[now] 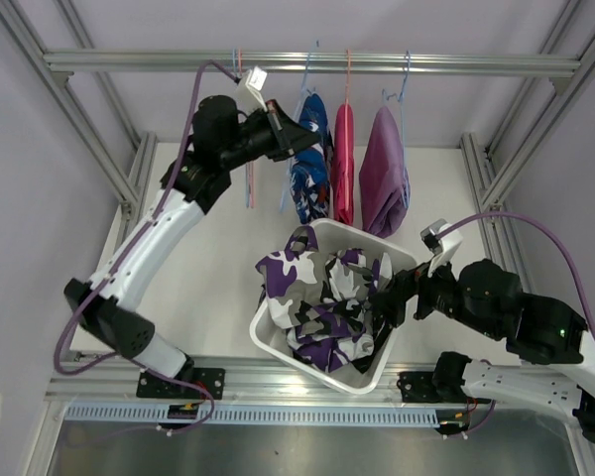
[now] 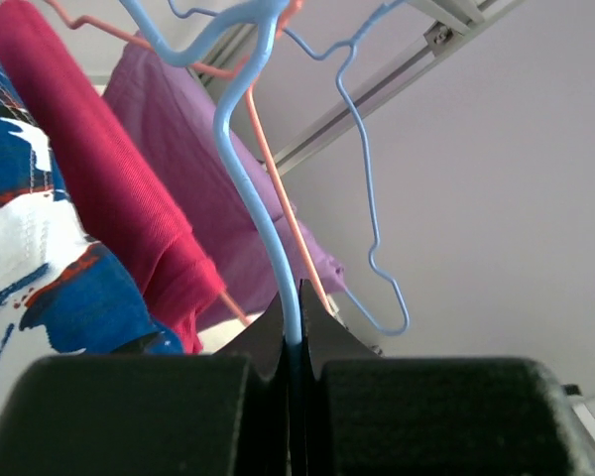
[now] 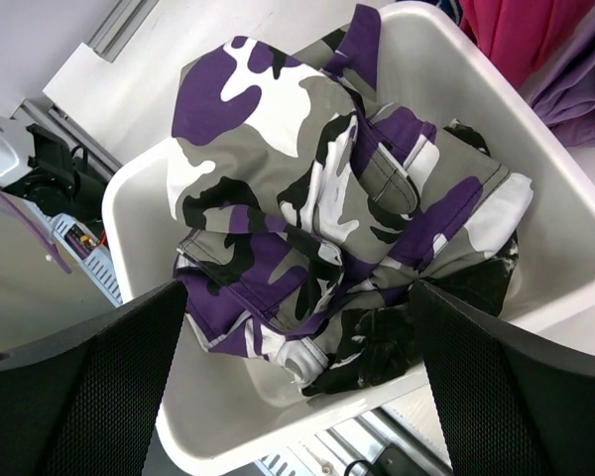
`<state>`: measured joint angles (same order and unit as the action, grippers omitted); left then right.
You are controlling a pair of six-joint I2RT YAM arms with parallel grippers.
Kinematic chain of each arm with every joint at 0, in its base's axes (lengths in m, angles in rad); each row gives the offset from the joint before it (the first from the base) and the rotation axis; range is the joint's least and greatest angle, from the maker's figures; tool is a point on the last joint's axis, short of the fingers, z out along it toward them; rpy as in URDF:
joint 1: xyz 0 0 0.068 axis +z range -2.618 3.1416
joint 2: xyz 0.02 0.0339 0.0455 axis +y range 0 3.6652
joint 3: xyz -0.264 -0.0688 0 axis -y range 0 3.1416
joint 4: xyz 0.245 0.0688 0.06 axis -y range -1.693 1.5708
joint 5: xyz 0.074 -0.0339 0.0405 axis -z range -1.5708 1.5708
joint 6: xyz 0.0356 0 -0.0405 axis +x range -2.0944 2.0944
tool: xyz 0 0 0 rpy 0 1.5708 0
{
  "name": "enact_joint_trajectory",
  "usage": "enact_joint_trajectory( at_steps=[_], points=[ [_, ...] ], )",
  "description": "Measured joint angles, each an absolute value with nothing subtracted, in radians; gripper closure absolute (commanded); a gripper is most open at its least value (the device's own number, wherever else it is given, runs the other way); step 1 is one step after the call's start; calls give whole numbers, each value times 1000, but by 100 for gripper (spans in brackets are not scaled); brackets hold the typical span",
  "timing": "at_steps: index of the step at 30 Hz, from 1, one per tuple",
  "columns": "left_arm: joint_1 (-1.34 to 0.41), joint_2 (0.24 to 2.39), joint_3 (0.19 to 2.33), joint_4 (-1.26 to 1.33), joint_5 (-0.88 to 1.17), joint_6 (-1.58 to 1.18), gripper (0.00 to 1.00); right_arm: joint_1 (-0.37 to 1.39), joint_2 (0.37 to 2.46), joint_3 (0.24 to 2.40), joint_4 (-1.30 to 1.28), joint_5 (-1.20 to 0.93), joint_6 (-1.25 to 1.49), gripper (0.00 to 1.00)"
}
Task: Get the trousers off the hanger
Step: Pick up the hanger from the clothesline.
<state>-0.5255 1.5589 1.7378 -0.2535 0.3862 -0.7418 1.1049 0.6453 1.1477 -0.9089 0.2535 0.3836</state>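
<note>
A white plastic tub (image 1: 307, 369) is sitting on the pale surface (image 1: 203, 268), turned at an angle to its edges. An aluminium crossbar (image 1: 129, 61) is running from side to side at the far end of the frame. A slotted grey cable duct (image 1: 278, 413) is lying along the near edge.

Both my arms are the same build: white shells on the long links, chunky black joint housings. The left arm (image 1: 159, 233) and right arm (image 1: 516, 317) each carry a loose purple cable (image 1: 193, 109). There's a small white camera box (image 1: 253, 84) at each wrist and a tiny green light (image 1: 560, 332) on the right arm. My left tool (image 2: 299, 317) is matte black, and both tools have mesh-textured fingers (image 3: 79, 397). Black base plates (image 1: 183, 382) too.
</note>
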Motion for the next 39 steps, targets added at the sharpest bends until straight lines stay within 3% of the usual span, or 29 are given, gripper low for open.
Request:
enact_joint_trajectory(
  at_steps=[16, 29, 39],
  points=[
    [-526, 1073, 1431, -311, 217, -592, 100, 1105, 805, 1142, -746, 255, 296, 1],
    [-526, 819, 1137, -388, -17, -537, 99, 1106, 1054, 1142, -531, 224, 221, 0],
    [-526, 761, 1019, -375, -130, -514, 100, 1148, 1229, 1134, -295, 247, 135, 0]
  ],
)
